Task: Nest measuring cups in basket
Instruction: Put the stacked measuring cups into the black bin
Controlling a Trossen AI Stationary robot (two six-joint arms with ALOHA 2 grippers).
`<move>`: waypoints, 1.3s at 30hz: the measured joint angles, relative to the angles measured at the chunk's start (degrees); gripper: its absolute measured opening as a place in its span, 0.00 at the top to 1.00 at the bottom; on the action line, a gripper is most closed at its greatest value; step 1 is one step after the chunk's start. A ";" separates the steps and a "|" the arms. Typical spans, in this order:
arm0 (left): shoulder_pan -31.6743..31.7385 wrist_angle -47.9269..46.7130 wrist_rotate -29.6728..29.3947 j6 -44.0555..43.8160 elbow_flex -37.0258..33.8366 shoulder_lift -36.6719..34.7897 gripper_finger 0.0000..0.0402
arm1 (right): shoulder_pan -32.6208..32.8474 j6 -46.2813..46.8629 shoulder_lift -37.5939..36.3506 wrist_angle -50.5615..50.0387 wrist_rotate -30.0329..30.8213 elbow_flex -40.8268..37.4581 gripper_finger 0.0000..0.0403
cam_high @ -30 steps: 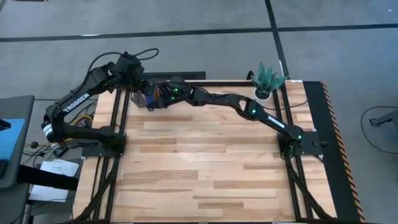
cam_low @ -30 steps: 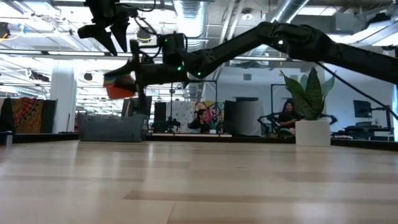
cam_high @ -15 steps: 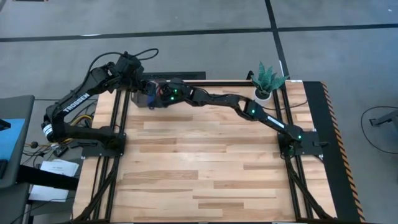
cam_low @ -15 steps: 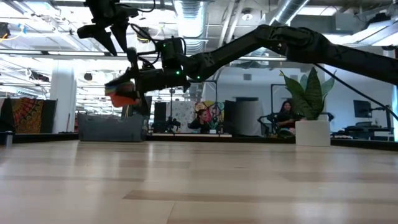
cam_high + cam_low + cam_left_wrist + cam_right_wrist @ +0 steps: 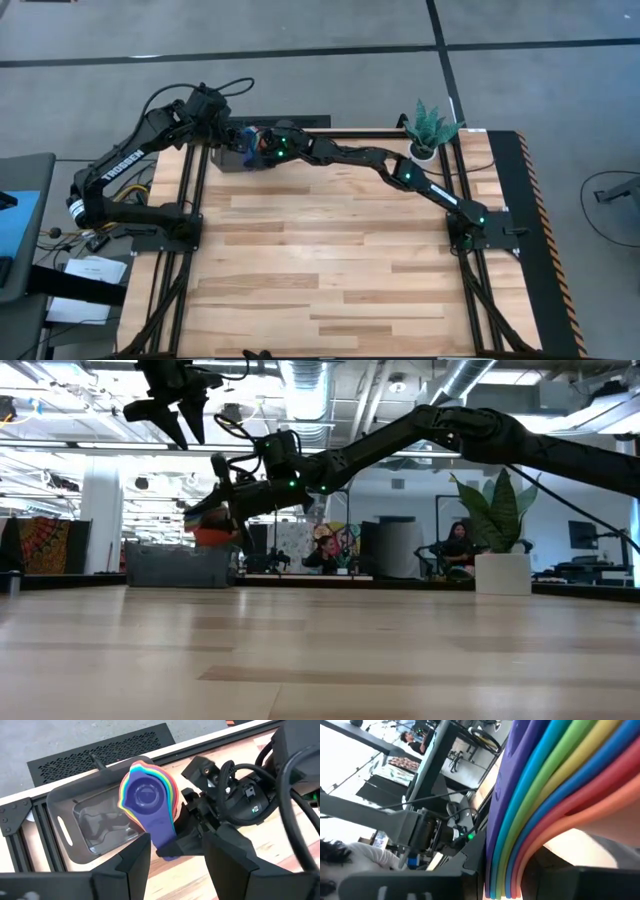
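Observation:
The measuring cups (image 5: 146, 795) sit nested in one stack, dark blue innermost, the rainbow rims around it and orange (image 5: 212, 536) outermost. My right gripper (image 5: 187, 827) reaches across from the table's right and is shut on the stack, above the dark grey basket (image 5: 82, 822) at the far-left corner (image 5: 228, 158). My left gripper (image 5: 178, 415) hangs open higher up, over the basket and the stack, touching nothing. My right gripper pinches the stacked flat handles (image 5: 545, 780) of the nested cups between its two fingers, coming roughly level from the table's right. The dark blue handle (image 5: 162, 832) runs back between the fingers. The stack is lifted clear and tilted on its side over the basket.
The white pot with a green plant (image 5: 428, 130) stands at the far-right corner. The basket's inside (image 5: 100, 827) holds nothing. Black frame rails (image 5: 330, 131) run along the far edge. The wooden table top (image 5: 330, 260) stretches toward the near edge. People sit in the room behind (image 5: 462, 545).
My right gripper has carried the nested stack down and toward the far edge, closer over the basket, tipping it a little more. The stack has stayed in the hold. My left gripper has kept still and open above.

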 joint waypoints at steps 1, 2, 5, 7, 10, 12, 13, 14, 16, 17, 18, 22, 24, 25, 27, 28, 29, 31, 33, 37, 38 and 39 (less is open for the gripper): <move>0.00 0.00 0.00 0.00 0.00 0.00 0.58 | 0.01 -0.12 0.00 -0.36 -0.30 0.00 0.77; 0.00 0.00 0.00 0.00 0.00 0.00 0.58 | 0.04 -0.21 0.00 -0.95 -0.55 0.00 0.77; 0.00 0.00 0.00 0.00 0.00 0.00 0.58 | 0.07 -1.06 0.00 -2.25 -1.15 0.00 0.77; 0.00 0.00 0.00 0.00 0.00 0.00 0.58 | 0.07 -1.29 0.00 -2.96 -1.41 0.00 0.77; 0.00 0.00 0.00 -0.03 0.00 0.00 0.58 | 0.07 -1.56 0.00 -4.13 -2.32 0.00 0.77; 0.00 0.00 0.02 -0.24 0.00 0.00 0.58 | 0.04 -1.74 0.00 -4.67 -2.44 0.00 0.77; 0.00 0.00 0.02 -0.24 0.00 0.00 0.58 | 0.03 -1.68 0.00 -4.70 -2.92 0.00 0.77; 0.00 0.00 0.02 -0.24 0.00 0.00 0.58 | -0.05 -1.50 0.00 -4.72 -3.70 0.00 0.77; 0.00 -0.01 0.02 -0.24 0.00 0.00 0.58 | -0.32 -1.39 0.00 -5.21 -4.83 0.00 0.77; 0.00 -0.01 0.02 -0.24 0.00 0.00 0.58 | -0.31 -1.38 0.00 -5.91 -5.19 0.00 0.77; 0.00 -0.01 0.02 -0.24 0.00 0.00 0.58 | -0.32 -1.35 -0.02 -6.90 -5.33 0.00 0.77; 0.00 -0.02 0.04 -0.31 0.00 0.00 0.58 | -0.63 -1.28 -0.02 -9.19 -7.11 -0.02 0.77; 0.00 -0.01 0.04 -0.52 0.00 0.00 0.58 | -0.67 -1.31 -0.13 -9.12 -7.69 -0.02 0.77; 0.00 -0.01 0.04 -0.52 0.00 0.00 0.58 | -0.74 -1.27 -0.32 -9.43 -8.30 -0.02 0.77; 0.00 -0.02 0.05 -0.57 0.00 0.00 0.58 | -0.76 -1.28 -0.54 -10.06 -9.34 -0.02 0.77; 0.00 0.00 0.04 -0.57 0.00 0.00 0.58 | -0.79 -1.32 -0.68 -10.66 -9.73 -0.02 0.77; 0.00 0.00 0.06 -0.61 0.00 0.00 0.58 | -0.83 -1.34 -0.72 -11.28 -10.26 0.00 0.77; 0.00 0.00 0.04 -0.66 0.00 0.00 0.58 | -1.14 -1.52 -0.98 -13.25 -11.86 -0.01 0.77; 0.00 0.00 0.04 -0.65 0.02 0.02 0.58 | -1.20 -2.72 -1.38 -15.39 -12.17 -0.02 0.77; 0.00 0.02 0.02 -0.63 0.02 0.02 0.58 | -1.52 -3.84 -2.31 -17.23 -11.93 -0.04 0.77; 0.00 0.04 -0.01 -0.63 0.02 0.02 0.58 | -1.55 -3.59 -2.50 -16.60 -11.29 -0.04 0.77; 0.00 0.07 -0.02 -0.63 0.02 0.02 0.58 | -1.55 -3.18 -2.68 -15.24 -10.54 -0.04 0.77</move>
